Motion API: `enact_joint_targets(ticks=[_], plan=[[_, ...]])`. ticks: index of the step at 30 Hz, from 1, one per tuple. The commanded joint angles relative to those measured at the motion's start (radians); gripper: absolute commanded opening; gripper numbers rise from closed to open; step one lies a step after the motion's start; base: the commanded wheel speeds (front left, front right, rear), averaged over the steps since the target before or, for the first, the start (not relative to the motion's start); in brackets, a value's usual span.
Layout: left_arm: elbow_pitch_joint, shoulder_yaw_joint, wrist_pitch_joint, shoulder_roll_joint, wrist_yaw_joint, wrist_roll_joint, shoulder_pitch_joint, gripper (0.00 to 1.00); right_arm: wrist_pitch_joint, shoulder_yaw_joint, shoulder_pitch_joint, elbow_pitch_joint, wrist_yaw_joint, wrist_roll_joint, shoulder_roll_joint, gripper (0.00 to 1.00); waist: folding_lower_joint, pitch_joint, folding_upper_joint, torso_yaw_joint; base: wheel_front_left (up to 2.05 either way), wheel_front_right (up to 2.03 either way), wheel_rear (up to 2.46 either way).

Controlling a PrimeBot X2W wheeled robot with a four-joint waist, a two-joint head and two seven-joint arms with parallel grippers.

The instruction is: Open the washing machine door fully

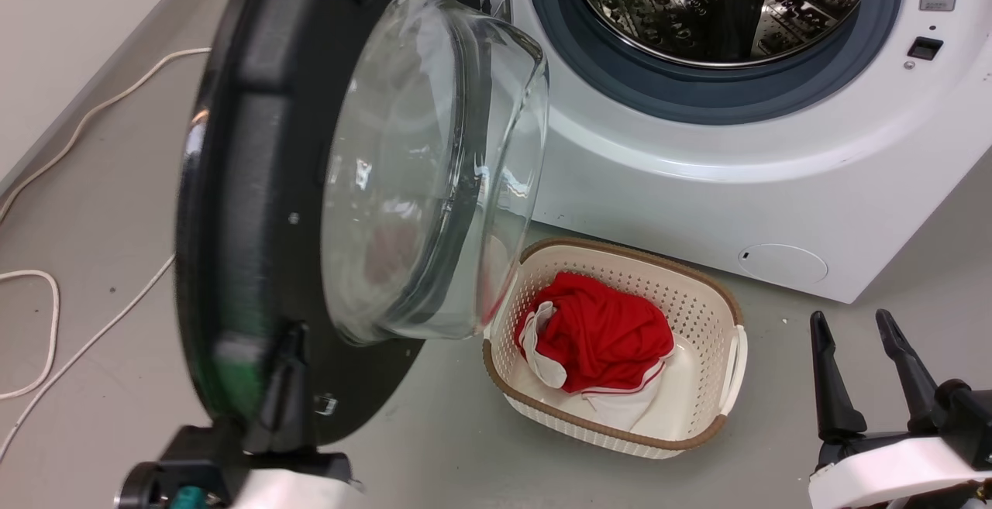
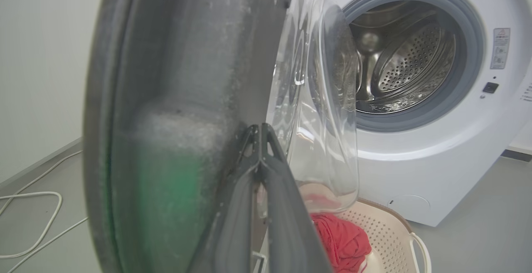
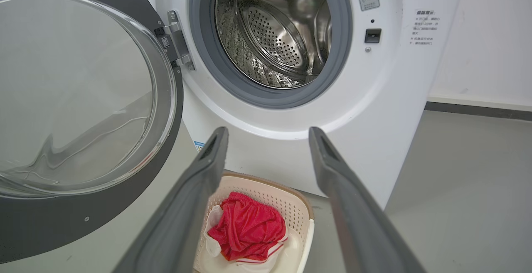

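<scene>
Black fingers of the left gripper (image 2: 259, 129) lie pressed together, tips meeting, with nothing between them. In the head view they stand at the lower left against the inner face of the washing machine door (image 1: 240, 183), low on its rim. I cannot tell whether they touch the plastic. The right gripper (image 1: 851, 319) hangs at the lower right with its two fingers spread apart and empty, above bare grey floor (image 1: 434, 455) and well clear of everything.

The door is swung wide off the machine. It hangs from a metal hinge (image 3: 176, 40) on the left of the opening, and its inner side faces the robot. Its clear glass bowl (image 1: 434, 168) bulges out from the black ring toward the right.

Just beyond the door's lower edge, a cream perforated basket (image 1: 728, 315) with a brown rim sits on the floor. It holds a crumpled red cloth (image 1: 604, 331) with white trim. The glass bowl overhangs the basket's left end.

Behind the basket stands the white washing machine (image 1: 697, 199), with a small round flap (image 1: 783, 263) low on its front. Higher up, a grey gasket (image 1: 697, 98) rings the uncovered steel drum (image 1: 713, 5). White cables (image 1: 46, 315) trail over the floor at the far left, beside a pale wall (image 1: 77, 13).
</scene>
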Motion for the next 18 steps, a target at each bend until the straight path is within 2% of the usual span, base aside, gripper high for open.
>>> enact_joint_targets(ticks=[1, 5, 11, 14, 18], plan=[[0.022, 0.044, -0.007, 0.017, -0.008, -0.020, 0.005, 0.00, 0.004, -0.001, -0.009, -0.006, -0.001, -0.003, 0.002, 1.00, -0.0001, 0.002, 0.0000, 0.002, 0.00, 0.00, 0.00], [0.059, 0.128, -0.013, 0.017, -0.049, -0.058, -0.013, 0.00, 0.009, -0.004, -0.014, -0.013, -0.001, -0.006, 0.002, 1.00, -0.0001, 0.013, 0.0000, 0.001, 0.00, 0.00, 0.00], [0.112, 0.270, -0.015, -0.030, -0.111, -0.072, -0.054, 0.00, 0.017, -0.019, -0.021, -0.023, -0.001, -0.007, 0.002, 1.00, -0.0001, 0.038, 0.0000, -0.005, 0.00, 0.00, 0.00], [0.147, 0.340, -0.015, -0.056, -0.148, -0.068, -0.073, 0.00, 0.019, -0.023, -0.024, -0.024, -0.001, -0.005, 0.002, 1.00, -0.0001, 0.046, 0.0000, -0.010, 0.00, 0.00, 0.00], [0.211, 0.437, -0.016, -0.064, -0.209, -0.074, -0.111, 0.00, 0.020, -0.025, -0.026, -0.024, -0.001, -0.007, 0.002, 1.00, -0.0001, 0.054, 0.0000, -0.015, 0.00, 0.00, 0.00]])
